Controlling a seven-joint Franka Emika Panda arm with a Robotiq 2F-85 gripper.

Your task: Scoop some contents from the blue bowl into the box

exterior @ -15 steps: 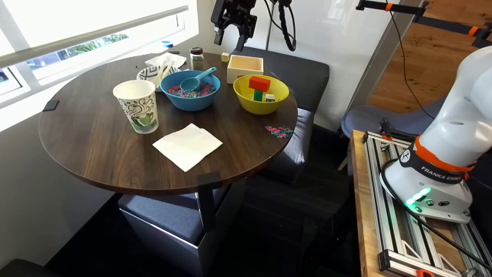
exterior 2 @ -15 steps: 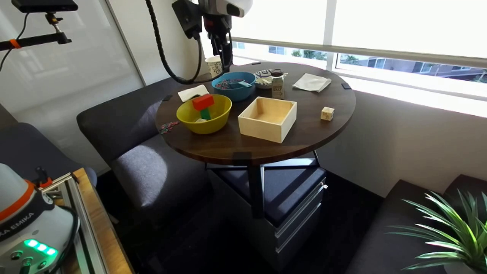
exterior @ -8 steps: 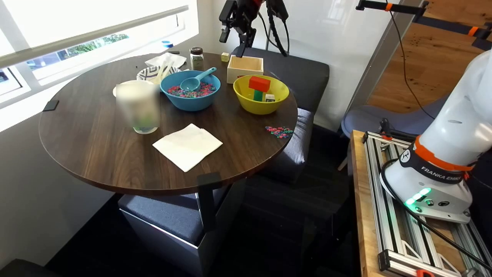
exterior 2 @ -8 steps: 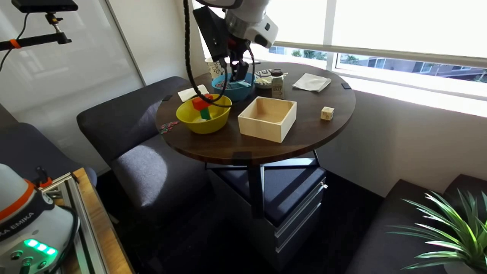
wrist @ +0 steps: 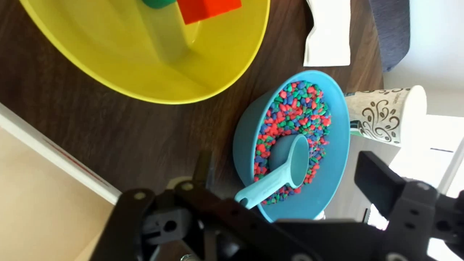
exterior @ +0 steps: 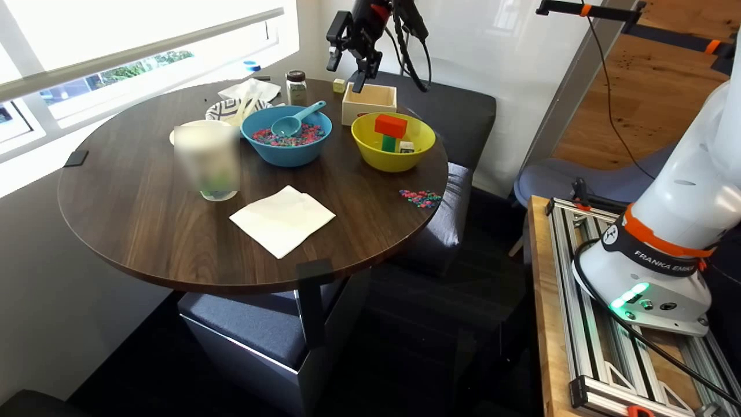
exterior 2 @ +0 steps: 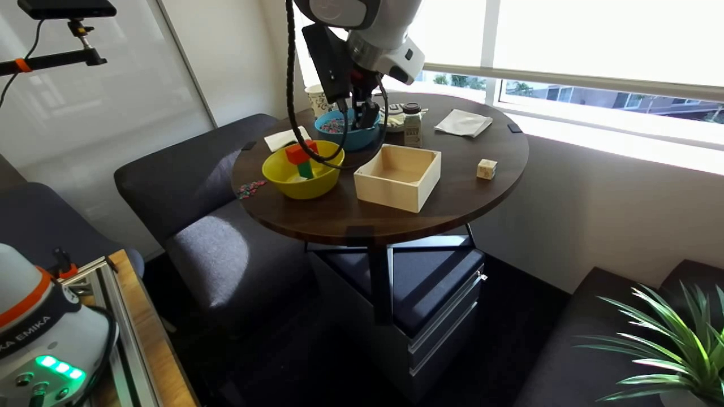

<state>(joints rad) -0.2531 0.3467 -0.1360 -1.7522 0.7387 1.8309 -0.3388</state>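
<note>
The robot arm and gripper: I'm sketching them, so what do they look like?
The arm is mostly white and rounded, with an orange band above a black band marked FRANKA EMIKA, and green lights below. The gripper is black, with blocky fingers; a black cable loops beside it.

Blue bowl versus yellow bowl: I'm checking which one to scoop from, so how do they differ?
The blue bowl holds small multicoloured bits; the yellow bowl holds blocks, including a red block. The blue bowl has a scoop in it; the yellow bowl shows none. Both are round, open-topped and upright on the table.
</note>
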